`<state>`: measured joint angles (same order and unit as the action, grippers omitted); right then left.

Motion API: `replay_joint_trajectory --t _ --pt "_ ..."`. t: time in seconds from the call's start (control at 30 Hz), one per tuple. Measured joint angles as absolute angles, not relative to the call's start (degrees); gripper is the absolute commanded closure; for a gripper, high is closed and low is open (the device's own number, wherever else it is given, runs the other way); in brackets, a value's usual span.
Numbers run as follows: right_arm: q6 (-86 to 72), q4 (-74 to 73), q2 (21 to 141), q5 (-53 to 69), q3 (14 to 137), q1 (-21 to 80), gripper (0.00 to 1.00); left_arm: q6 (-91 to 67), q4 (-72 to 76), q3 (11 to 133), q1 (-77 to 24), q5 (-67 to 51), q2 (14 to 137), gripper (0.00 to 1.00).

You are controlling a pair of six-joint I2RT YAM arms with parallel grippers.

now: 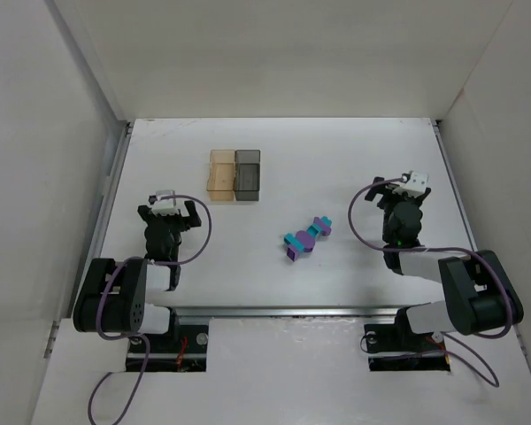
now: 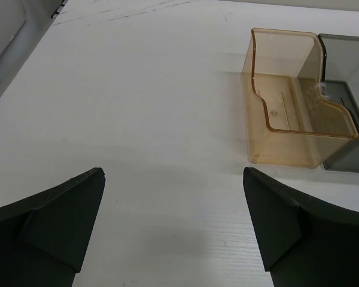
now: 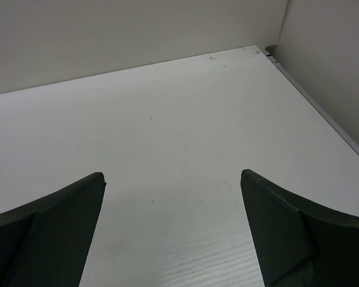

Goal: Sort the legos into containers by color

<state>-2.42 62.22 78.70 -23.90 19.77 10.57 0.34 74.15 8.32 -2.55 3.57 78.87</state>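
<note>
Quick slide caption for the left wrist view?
Left gripper open above the table, with the empty amber container and grey container side by side ahead right.

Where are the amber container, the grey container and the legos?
amber container (image 2: 284, 149), left wrist view, on its near wall.
grey container (image 1: 248, 175), top external view, on its bare floor.
legos (image 1: 306, 236), top external view, on the purple brick mid-cluster.

Glossy translucent plastic containers (image 2: 287, 113), shiny plastic legos (image 1: 305, 237), matt white faintly wood-grained table (image 2: 137, 119).
</note>
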Motion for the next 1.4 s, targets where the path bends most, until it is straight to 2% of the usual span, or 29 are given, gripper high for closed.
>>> replay_joint_trajectory --t 0.2,0.27,0.33,0.4,0.47,0.57,0.63,0.77,0.97,1.13,1.27,1.4 --pt "-2.5 61.52 78.63 -25.04 20.12 10.59 0.0 0.36 74.15 8.32 -2.79 3.75 78.87 0.0" --pt "-3.27 53.21 76.99 -27.66 23.49 10.7 0.0 0.99 73.54 8.56 -2.9 2.96 78.41 0.0" --pt "-2.39 42.65 74.78 -30.15 30.68 10.83 0.0 3.42 63.2 12.82 -2.98 -0.38 74.72 0.0" --pt "0.27 35.48 73.03 -30.89 39.24 11.05 0.0 8.08 49.47 23.09 -3.95 -6.74 72.1 0.0" --pt "3.31 30.92 71.02 -30.81 47.4 11.62 0.0 13.85 36.6 38.28 -6.55 -12.88 72.42 0.0" --pt "6.09 20.88 68.01 -29.63 57.69 12.47 0.0 21.76 22.87 59.02 -14.22 -15.88 73.95 0.0" --pt "7.05 13.5 66.78 -28.16 63.7 12.8 0.0 27.59 16.25 69.04 -21.65 -15.9 75.0 0.0" --pt "8.86 2.0 62.94 -26.13 68.45 12.95 0.0 38.26 5.82 80.9 -34.13 -14.68 78.83 0.0" --pt "8.1 -14.33 60.47 -25.23 73.8 13.13 0.0 29.54 -0.54 84.6 -40.58 -9.96 86.0 0.02" --pt "2.31 -24.43 60.45 -21.12 78.91 13.17 0.0 20.97 -15.94 101.08 -44.51 -11.68 104.53 0.0" --pt "-1.08 -27.09 57.1 -16.88 76.23 13.26 0.0 15.57 -24.16 105.14 -46.13 -14.33 116.11 0.0" --pt "-3.88 -27.64 52.93 -13.47 70.94 13.58 0.0 12.84 -29.52 103.61 -46.74 -14.2 119.72 0.0"
